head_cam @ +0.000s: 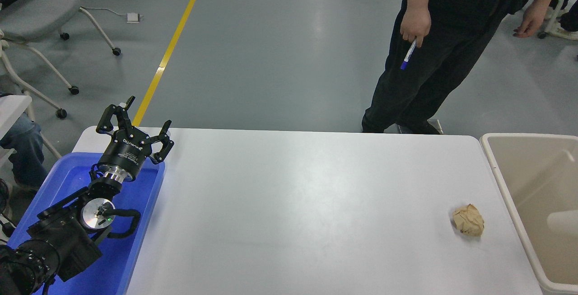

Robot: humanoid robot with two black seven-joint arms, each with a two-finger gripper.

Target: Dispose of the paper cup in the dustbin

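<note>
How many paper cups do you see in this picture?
1: the paper cup lies inside the dustbin, at the picture's right edge, partly cut off. Others may be hidden in the bin.

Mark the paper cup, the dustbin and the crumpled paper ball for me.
paper cup (pixel 562 222): head view, on its white side, lying inside the bin at the right edge.
dustbin (pixel 499 168): head view, on its thick left rim.
crumpled paper ball (pixel 468 220): head view, on its brown middle, on the table.
</note>
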